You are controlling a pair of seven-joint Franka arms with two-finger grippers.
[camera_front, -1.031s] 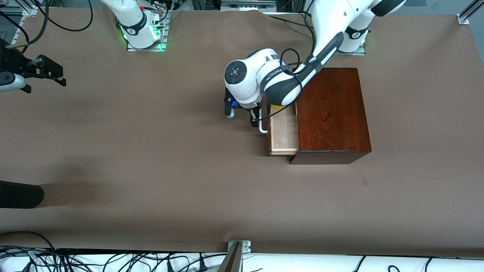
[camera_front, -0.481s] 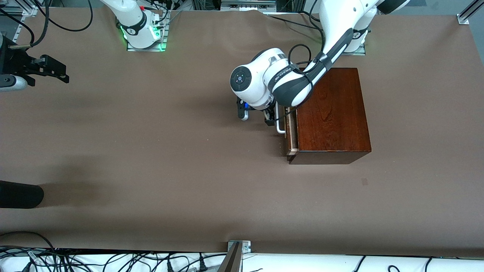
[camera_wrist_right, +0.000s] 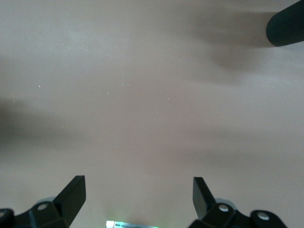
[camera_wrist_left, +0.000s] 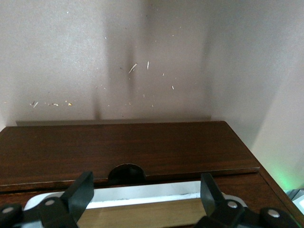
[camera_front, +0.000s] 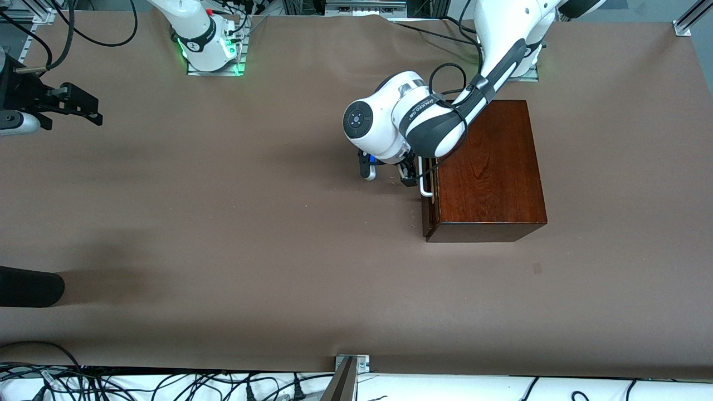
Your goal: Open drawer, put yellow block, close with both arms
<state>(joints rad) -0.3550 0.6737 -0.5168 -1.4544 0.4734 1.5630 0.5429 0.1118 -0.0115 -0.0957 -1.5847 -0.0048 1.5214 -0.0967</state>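
The drawer [camera_front: 426, 214] of the dark reddish-brown box [camera_front: 490, 167] sits pushed in, its front about flush with the box. My left gripper [camera_front: 412, 177] is at the white bar handle [camera_front: 426, 188], low in front of the drawer. In the left wrist view the left gripper [camera_wrist_left: 142, 194] stands open, and the handle [camera_wrist_left: 142, 203] runs across between its two fingers. My right gripper [camera_front: 83, 108] waits open above bare table at the right arm's end; in the right wrist view the right gripper [camera_wrist_right: 137, 194] has only table under it. The yellow block is hidden.
A black rounded object [camera_front: 30, 287] juts in over the table at the right arm's end, nearer the front camera, and shows as a black rounded object [camera_wrist_right: 285, 28] in the right wrist view. Cables lie along the table's near edge [camera_front: 167, 384]. The rest is brown table [camera_front: 250, 234].
The drawer slid from partly open, pale inside showing, to pushed in. My left gripper travelled with the handle toward the box. The right gripper shifted only slightly.
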